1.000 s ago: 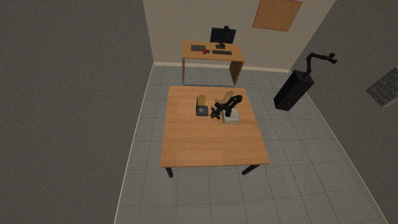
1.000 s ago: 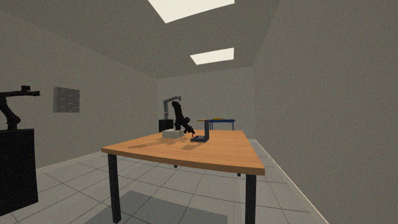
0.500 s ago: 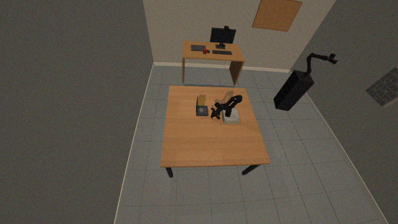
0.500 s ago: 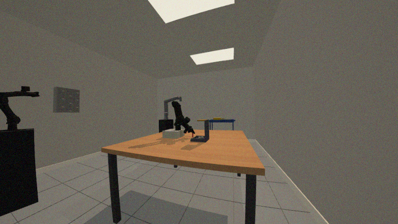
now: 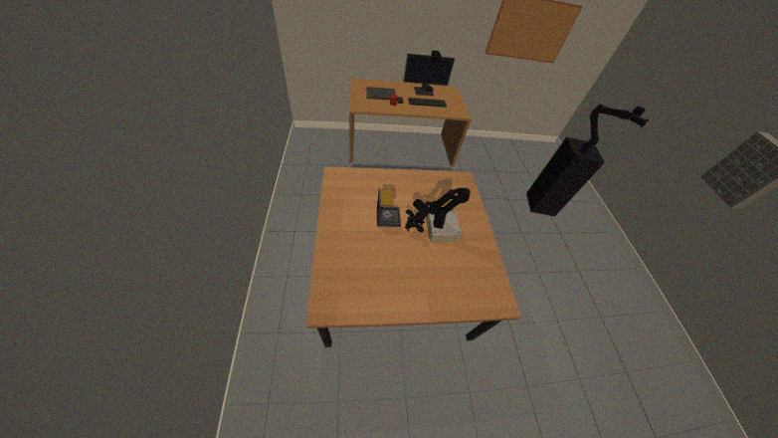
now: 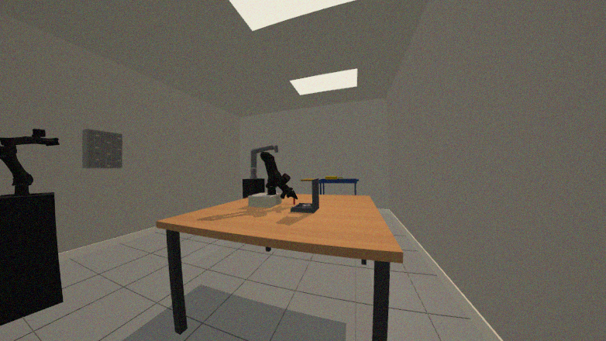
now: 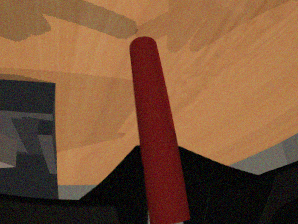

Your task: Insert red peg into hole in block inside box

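My gripper [image 5: 408, 227] [image 6: 295, 198] [image 7: 153, 152] is shut on the red peg [image 5: 408, 230] [image 6: 294, 201] [image 7: 150, 90], which stands about upright with its lower end at or just above the table. Whether it touches the table is hard to tell. The dark box [image 5: 396, 223] [image 6: 315, 193] is a short way in front of the gripper; part of it shows at the left in the wrist view [image 7: 25, 95]. The yellow roof [image 5: 386, 197] [image 6: 308, 180] sticks out from its back wall. The block [image 5: 386, 214] with the hole is on the box floor; the hole shows as a small dark spot in the top view.
The arm's pale base block [image 5: 445, 233] [image 6: 263, 199] stands on the wooden table [image 5: 408, 283] [image 6: 254, 225] behind the gripper. The box's raised back wall is on the side away from the arm. A desk [image 5: 369, 106] with a monitor stands beyond the table.
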Robot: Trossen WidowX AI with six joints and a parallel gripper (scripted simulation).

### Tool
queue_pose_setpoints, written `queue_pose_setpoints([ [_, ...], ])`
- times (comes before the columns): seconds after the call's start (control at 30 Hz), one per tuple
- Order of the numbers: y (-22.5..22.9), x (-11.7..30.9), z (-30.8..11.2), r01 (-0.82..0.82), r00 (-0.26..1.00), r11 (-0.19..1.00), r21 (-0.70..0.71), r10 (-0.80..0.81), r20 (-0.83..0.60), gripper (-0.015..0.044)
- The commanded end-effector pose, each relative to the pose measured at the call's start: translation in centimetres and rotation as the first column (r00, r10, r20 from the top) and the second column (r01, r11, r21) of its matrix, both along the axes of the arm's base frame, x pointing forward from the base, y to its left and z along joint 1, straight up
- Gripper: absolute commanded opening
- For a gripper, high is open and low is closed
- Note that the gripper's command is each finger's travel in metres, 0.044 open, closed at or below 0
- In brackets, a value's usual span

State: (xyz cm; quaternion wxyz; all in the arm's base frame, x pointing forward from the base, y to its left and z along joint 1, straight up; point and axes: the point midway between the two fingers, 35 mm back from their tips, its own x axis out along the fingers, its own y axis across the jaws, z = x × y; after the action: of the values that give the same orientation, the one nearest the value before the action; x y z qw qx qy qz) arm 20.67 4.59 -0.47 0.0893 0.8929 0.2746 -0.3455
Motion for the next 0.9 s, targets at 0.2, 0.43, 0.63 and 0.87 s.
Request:
queue_pose_setpoints([
  [0.2, -0.1, 0.3, 1.1, 0.002, 1.000, 1.000, -0.004, -0.002, 0.022, 0.0000],
  [0.43, -0.1, 0.4, 1.7, 0.002, 1.000, 1.000, -0.005, -0.002, 0.029, 0.0000],
  [0.63, -0.1, 0.4, 2.2, 0.002, 0.999, 1.000, -0.006, -0.002, 0.036, 0.0000],
  [0.87, 0.0, 0.4, 2.8, 0.003, 0.999, 1.000, -0.007, -0.003, 0.043, 0.0000],
])
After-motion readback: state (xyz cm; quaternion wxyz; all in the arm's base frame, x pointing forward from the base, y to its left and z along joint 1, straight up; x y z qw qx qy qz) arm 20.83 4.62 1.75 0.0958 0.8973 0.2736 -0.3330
